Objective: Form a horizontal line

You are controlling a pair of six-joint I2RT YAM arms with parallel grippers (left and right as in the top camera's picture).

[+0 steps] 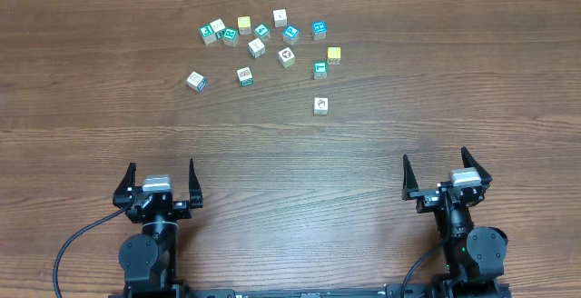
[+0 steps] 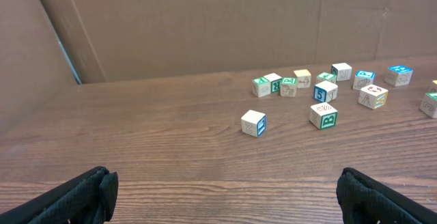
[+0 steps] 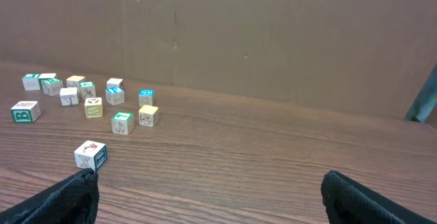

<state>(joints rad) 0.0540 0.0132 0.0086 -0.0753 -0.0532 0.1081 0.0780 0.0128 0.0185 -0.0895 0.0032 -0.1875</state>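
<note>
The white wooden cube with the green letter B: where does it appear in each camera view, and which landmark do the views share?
Overhead: white wooden cube with green B, at the front left of the cluster.
Left wrist: right of centre.
Right wrist: at the far left edge.
Shared landmark: pale yellow cube behind it.

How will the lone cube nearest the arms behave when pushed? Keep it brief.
The lone cube probably slides, not rolls: it rests flat on a face on the wooden table. It looks rigid and, being tiny, likely light. Nothing touches it, so an off-centre push may spin it.
</note>
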